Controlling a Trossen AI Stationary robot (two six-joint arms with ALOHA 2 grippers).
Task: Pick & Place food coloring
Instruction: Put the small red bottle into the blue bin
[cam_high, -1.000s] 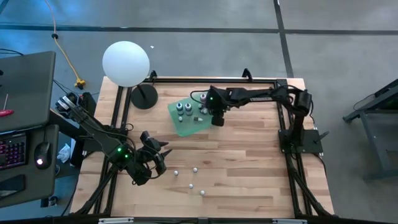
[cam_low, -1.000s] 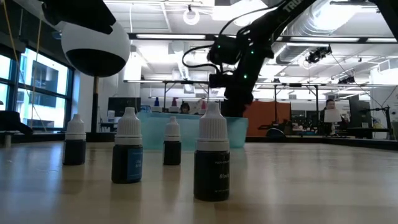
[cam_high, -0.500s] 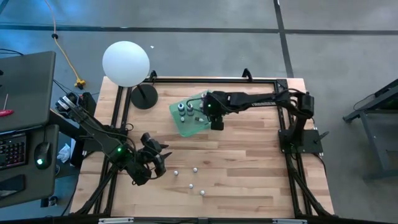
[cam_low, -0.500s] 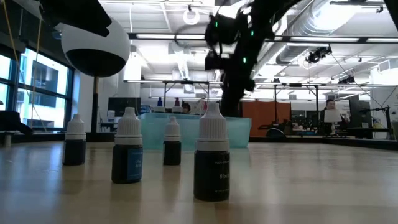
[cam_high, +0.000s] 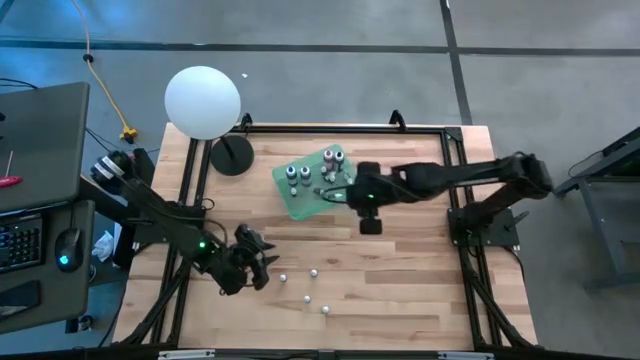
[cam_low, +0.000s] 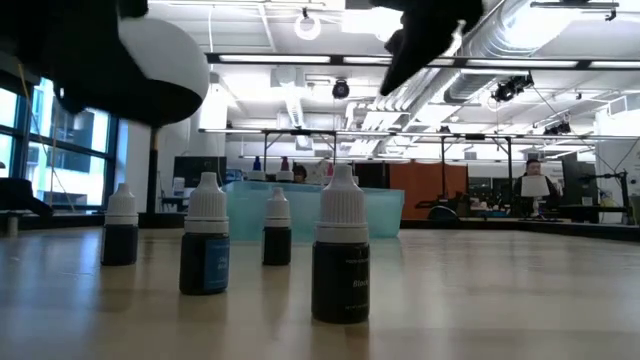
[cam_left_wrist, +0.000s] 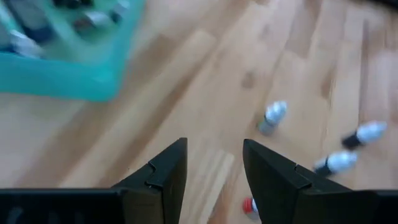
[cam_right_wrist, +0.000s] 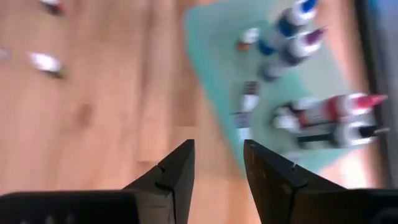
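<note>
From where I stand, the tabletop (cam_high: 400, 270) is pale planked wood with a smooth grain, framed by black rails. Four little food coloring bottles (cam_high: 312, 272) stand loose on the bare boards toward the near edge, each a stubby dark cylinder under a ribbed whitish cone cap; in the low view the nearest one (cam_low: 340, 245) looks glossy and almost black, and another (cam_low: 205, 248) carries a blue label. More bottles (cam_high: 331, 158) stand clustered upright in the green tray (cam_high: 298, 203), a shallow translucent plastic tray set askew at the middle of the far side.

The left pincer (cam_high: 259, 271) hangs low just beside the loose bottles, its two flat, angular black fingers (cam_left_wrist: 163, 174) parted with nothing between them. The right pincer (cam_high: 368, 222) reaches out from its long dark arm and hovers over bare wood just off the tray's edge, its fingers (cam_right_wrist: 175, 172) also spread and empty.

A matte white sphere lamp (cam_high: 203, 102) on a round black base sits at the far left corner.
</note>
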